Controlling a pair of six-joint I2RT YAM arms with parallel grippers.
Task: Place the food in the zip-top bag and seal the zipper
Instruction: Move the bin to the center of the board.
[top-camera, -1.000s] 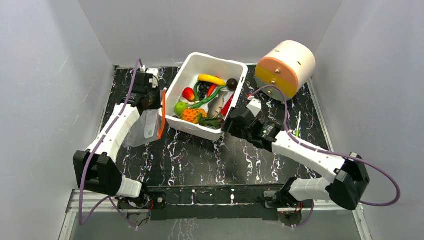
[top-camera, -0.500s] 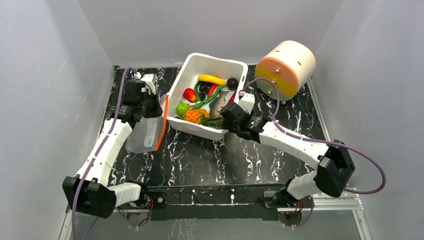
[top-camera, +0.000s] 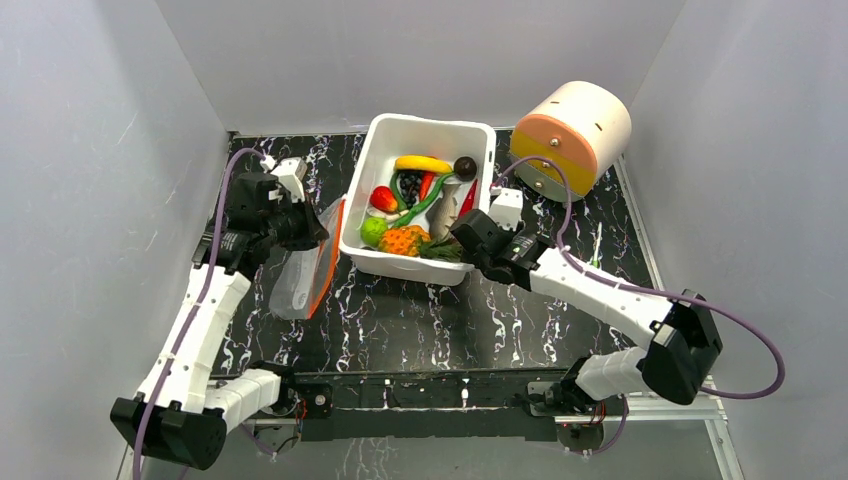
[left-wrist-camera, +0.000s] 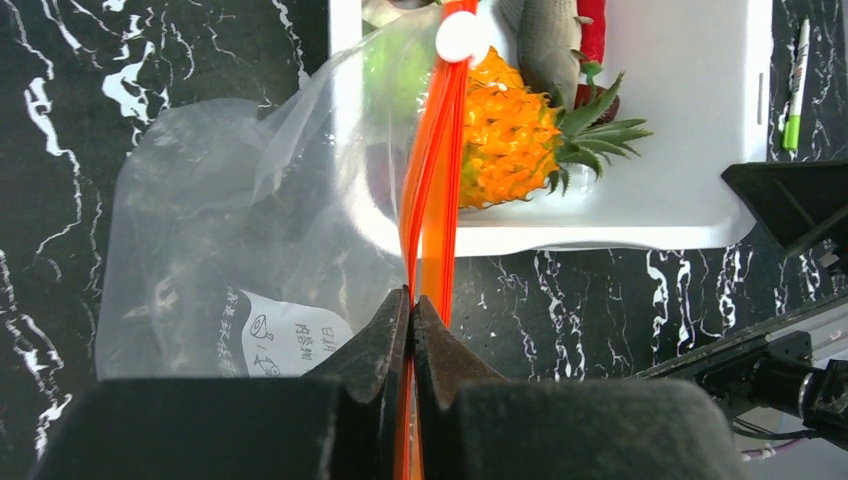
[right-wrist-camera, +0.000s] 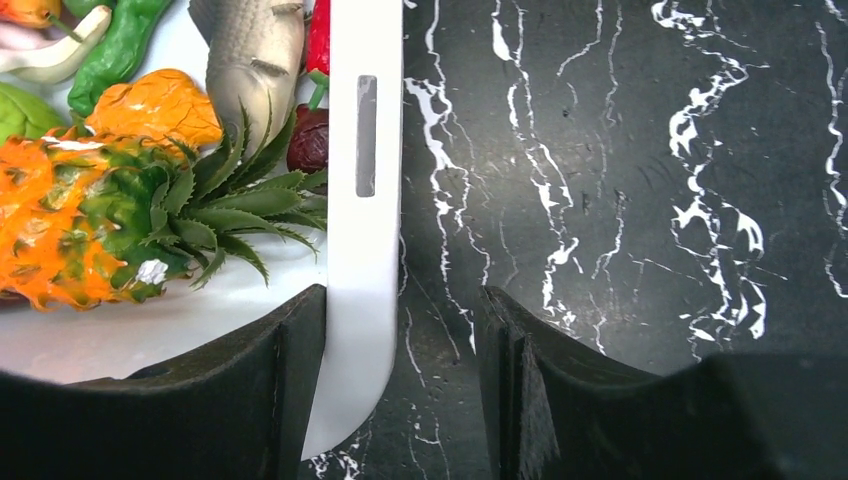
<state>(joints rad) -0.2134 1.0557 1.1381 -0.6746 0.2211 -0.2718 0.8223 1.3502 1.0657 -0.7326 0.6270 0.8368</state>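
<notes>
The clear zip-top bag (top-camera: 298, 275) hangs left of the white bin, with its red-orange zipper (left-wrist-camera: 438, 150) running toward the bin. My left gripper (left-wrist-camera: 411, 296) is shut on the zipper partway along; the white slider (left-wrist-camera: 460, 37) sits at the far end. The food lies in the bin: pineapple (top-camera: 404, 240), banana (top-camera: 422, 162), fish (right-wrist-camera: 250, 50), red chili (right-wrist-camera: 318, 35) and dark grapes (top-camera: 408, 182). My right gripper (right-wrist-camera: 400, 300) is open astride the bin's near right rim (right-wrist-camera: 365, 130). One finger is inside against the wall; the other stands off outside.
The white bin (top-camera: 420, 123) stands at the middle back. A cream and orange cylinder (top-camera: 572, 135) lies at the back right. A green pen (left-wrist-camera: 795, 95) lies right of the bin. Grey walls close in the black marbled table (top-camera: 400, 320).
My left gripper has drawn the bag nearer. The right gripper moved onto the bin's corner while its jaws narrowed. The bin turned slightly.
</notes>
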